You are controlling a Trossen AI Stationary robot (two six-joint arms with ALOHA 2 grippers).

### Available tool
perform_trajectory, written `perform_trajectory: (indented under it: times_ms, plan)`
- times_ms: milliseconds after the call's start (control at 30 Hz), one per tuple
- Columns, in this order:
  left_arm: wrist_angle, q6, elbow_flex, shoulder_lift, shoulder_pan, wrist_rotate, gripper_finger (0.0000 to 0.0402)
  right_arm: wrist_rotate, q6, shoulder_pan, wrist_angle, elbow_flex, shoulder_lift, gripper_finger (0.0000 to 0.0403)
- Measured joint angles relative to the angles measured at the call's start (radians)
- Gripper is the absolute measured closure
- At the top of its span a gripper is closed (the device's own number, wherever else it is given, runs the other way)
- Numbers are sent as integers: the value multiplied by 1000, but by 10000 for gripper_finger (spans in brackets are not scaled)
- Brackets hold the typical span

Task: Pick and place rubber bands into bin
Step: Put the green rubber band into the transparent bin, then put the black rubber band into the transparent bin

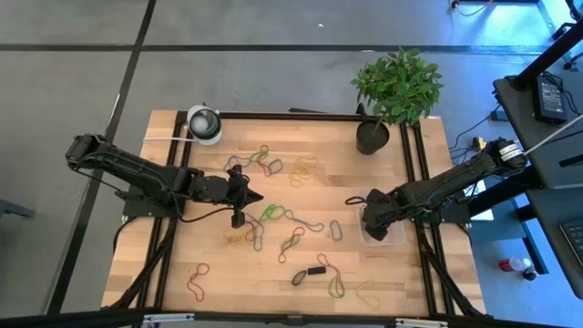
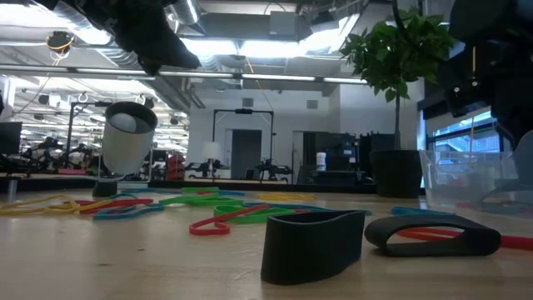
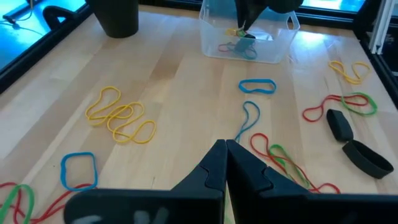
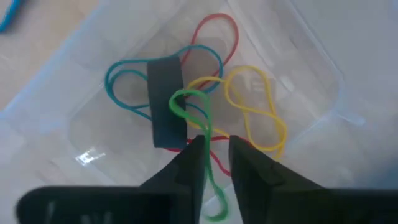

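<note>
Many rubber bands [image 1: 273, 219] in red, green, yellow, blue and black lie loose on the wooden table; two wide black ones [image 2: 315, 242] sit near the front edge. The clear bin [image 1: 390, 235] stands at the table's right side and holds blue, red, yellow and black bands [image 4: 166, 102]. My right gripper [image 4: 216, 146] hangs over the bin, opening to let go of a green band. My left gripper [image 3: 225, 148] hovers shut over the table's middle, above the bands [image 3: 283, 158], holding nothing. My right gripper is releasing a green rubber band [image 4: 207, 134] from between its two fingers, coming from above and pointing down into the bin. One loop end [image 4: 179, 102] of the band sticks out past the fingertips over the bands in the bin, slack.
A black plant pot [image 1: 372, 137] with a green plant stands at the far right corner. A white-and-grey roll [image 1: 204, 123] is at the far left corner. Black frame rails [image 1: 414, 164] run along the table's edges. Bare wood shows at the near left.
</note>
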Motion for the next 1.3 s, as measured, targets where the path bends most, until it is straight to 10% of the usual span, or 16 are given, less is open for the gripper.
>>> perform_trajectory:
  times_ms: [800, 1300]
  plan:
    - [5, 62, 0, 0, 0, -17, 400, 6, -39, 2, -137, 115, 12, 270]
    - [39, 54, 0, 0, 0, -54, 400, 30, -50, -7, -116, 113, 14, 357]
